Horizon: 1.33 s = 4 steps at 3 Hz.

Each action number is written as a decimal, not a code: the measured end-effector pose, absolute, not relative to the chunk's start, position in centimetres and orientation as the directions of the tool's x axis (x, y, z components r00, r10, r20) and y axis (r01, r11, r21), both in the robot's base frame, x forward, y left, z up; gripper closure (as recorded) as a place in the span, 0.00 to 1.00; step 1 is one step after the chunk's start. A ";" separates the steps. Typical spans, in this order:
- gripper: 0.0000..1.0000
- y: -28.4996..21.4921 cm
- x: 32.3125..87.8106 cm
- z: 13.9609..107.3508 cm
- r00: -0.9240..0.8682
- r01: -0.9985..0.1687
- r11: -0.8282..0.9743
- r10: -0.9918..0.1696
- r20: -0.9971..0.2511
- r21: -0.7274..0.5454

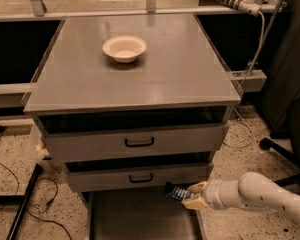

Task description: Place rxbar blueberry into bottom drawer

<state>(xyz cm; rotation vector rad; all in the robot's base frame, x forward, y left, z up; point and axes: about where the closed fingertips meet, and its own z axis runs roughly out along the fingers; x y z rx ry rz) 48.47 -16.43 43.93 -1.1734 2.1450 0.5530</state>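
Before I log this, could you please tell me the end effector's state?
End effector, over the grey bottom tray drawer: closed on the dark blue snack bar.

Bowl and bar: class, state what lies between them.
In the camera view: bare tabletop, then the upper drawer front and the middle drawer front. The tool, low right by the bottom drawer, grips the bar.

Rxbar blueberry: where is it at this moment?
In the camera view, lower right of centre, the rxbar blueberry is held in the gripper above the right rear corner of the bottom drawer, just below the lower handled drawer.
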 end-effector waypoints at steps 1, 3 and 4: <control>1.00 -16.4 48.5 43.9 -0.410 -0.854 0.516 -0.592 -0.694 0.063; 1.00 -10.7 48.8 35.1 -0.371 -0.892 0.443 -0.604 -0.705 0.090; 1.00 -8.5 49.3 29.7 -0.353 -0.900 0.431 -0.621 -0.700 0.072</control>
